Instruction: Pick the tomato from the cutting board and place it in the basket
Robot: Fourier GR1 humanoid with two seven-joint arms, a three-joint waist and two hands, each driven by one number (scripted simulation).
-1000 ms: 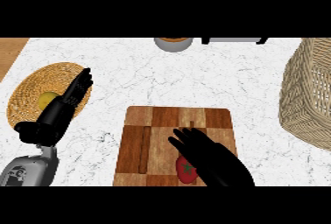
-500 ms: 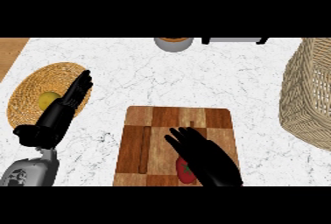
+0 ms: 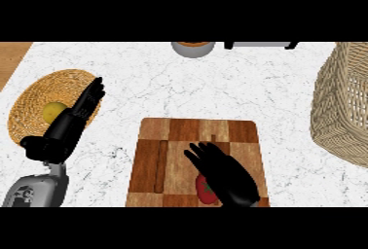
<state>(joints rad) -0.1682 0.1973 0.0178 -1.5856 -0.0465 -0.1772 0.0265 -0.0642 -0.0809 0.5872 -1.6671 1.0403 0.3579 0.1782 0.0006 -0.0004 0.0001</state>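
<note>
So we're at the grab step: the tomato [image 3: 206,190] sits on the near end of the board [image 3: 193,146], partly hidden under the right hand [image 3: 229,180], with much of it showing on the hand's left side. That hand lies over it with fingers stretched flat toward the board's middle, not curled round anything that I can see, so I'd say nothing's picked yet. Next it needs to close round the tomato, lift, and swing right of the board to the basket [image 3: 345,104], which is well apart. Left hand [image 3: 72,124] rests open left of the board, fingers straight, by a straw mat [image 3: 36,99] holding something yellow [image 3: 53,111].
</note>
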